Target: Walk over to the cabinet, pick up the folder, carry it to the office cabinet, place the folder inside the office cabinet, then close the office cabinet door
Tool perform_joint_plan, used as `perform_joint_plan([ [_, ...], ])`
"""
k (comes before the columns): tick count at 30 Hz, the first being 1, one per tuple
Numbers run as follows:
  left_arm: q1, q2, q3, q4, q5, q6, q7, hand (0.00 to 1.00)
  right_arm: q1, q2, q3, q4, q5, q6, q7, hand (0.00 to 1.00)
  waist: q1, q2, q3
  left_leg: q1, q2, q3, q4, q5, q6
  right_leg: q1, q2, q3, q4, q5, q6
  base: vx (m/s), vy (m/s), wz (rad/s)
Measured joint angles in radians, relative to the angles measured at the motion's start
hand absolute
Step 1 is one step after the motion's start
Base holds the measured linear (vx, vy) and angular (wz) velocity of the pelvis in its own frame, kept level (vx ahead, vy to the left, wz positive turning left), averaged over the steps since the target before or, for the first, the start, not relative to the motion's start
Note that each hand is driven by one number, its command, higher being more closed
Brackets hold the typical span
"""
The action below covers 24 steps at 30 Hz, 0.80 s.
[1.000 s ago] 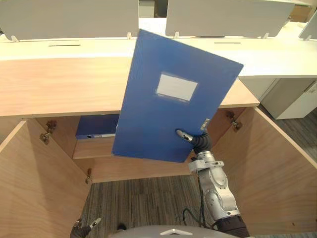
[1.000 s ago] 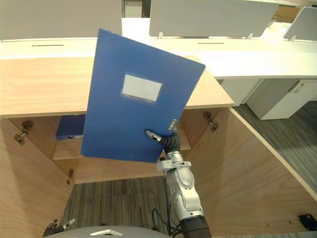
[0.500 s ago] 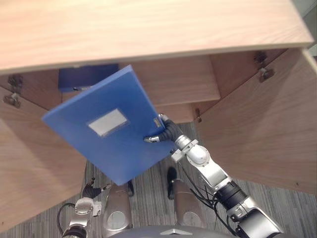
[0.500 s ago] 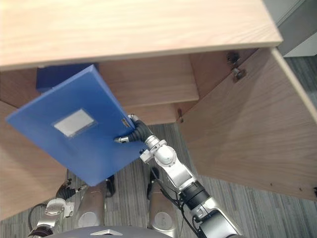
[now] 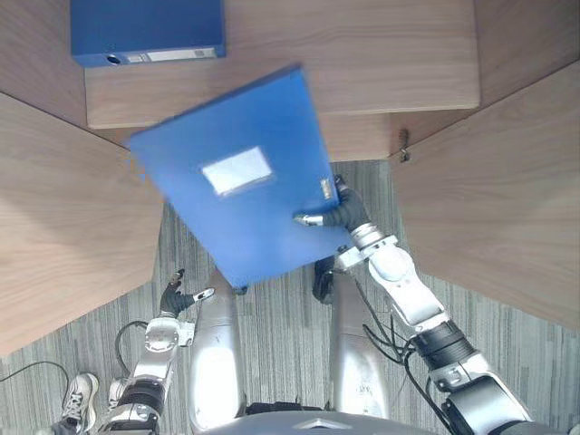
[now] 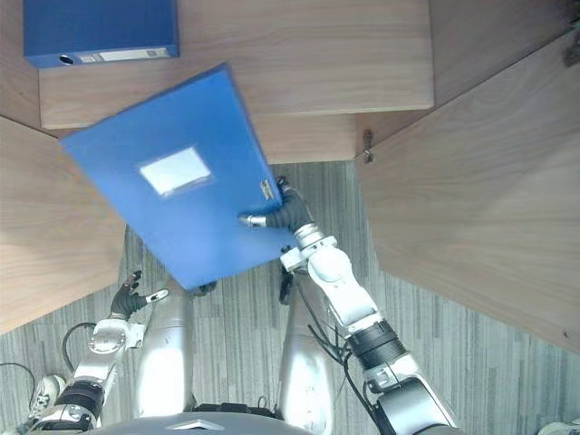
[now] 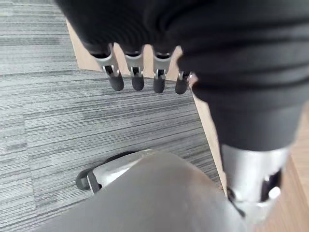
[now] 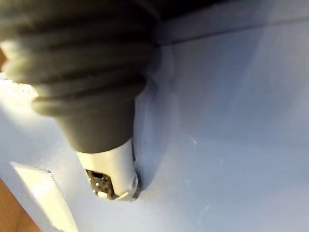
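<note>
carpet point(image 7: 48, 121) below left hand point(image 7: 137, 77) — right hand point(image 5: 341, 214) grips folder point(image 5: 258, 231)

Right arm point(image 5: 405, 294): we log silver-grey rounded shells, a black ribbed band midway.
Right hand point(image 5: 341, 214): dark ribbed wrist cover, silver thumb point(image 8: 112, 175).
Left hand point(image 5: 173, 298): same dark cover; we note silver fingers point(image 7: 115, 76), dark tips.

Nothing legible: the folder point(image 5: 263, 231) label point(image 5: 236, 171) looks blank, the binder point(image 5: 145, 25) spine strip point(image 5: 172, 56) too small.
</note>
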Motion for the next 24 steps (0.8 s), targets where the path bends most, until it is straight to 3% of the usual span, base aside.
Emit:
perform_joint_plan([
  [5,-0.039,-0.008,0.015,-0.019,-0.029,-0.001,0.001,0.0,-0.16,0.077,-0.151,0.139,0.209,-0.001,-0.085,1.0,0.023,0.001,0.031,-0.057,0.004,-0.009,0.026,0.001,-0.001,-0.057,0.0,-0.005,0.035,-0.008,-0.006,0.0,-0.037,0.03],
  [11,-0.05,-0.017,0.03,-0.046,-0.049,0.002,0.03,0.0,-0.362,0.106,-0.22,0.291,0.382,-0.01,-0.179,1.0,0.026,0.001,0.032,-0.101,0.004,-0.026,0.026,0.009,-0.004,-0.096,0.0,-0.014,0.038,-0.008,-0.007,0.02,-0.043,0.03],
  [16,-0.066,-0.026,0.03,-0.054,-0.069,0.002,0.046,0.0,-0.477,0.103,-0.269,0.361,0.462,-0.011,-0.216,1.0,0.041,0.001,0.032,-0.116,0.002,-0.038,0.019,0.017,-0.007,-0.104,-0.005,-0.031,0.037,-0.011,-0.013,0.03,-0.042,0.06],
  [24,-0.068,-0.041,0.034,-0.082,-0.108,0.003,0.068,0.0,-0.611,0.076,-0.322,0.485,0.529,-0.009,-0.277,1.0,0.038,0.002,0.032,-0.142,-0.021,-0.058,-0.017,0.047,-0.011,-0.119,-0.025,-0.061,0.029,-0.013,-0.016,0.0,-0.047,0.13],
])
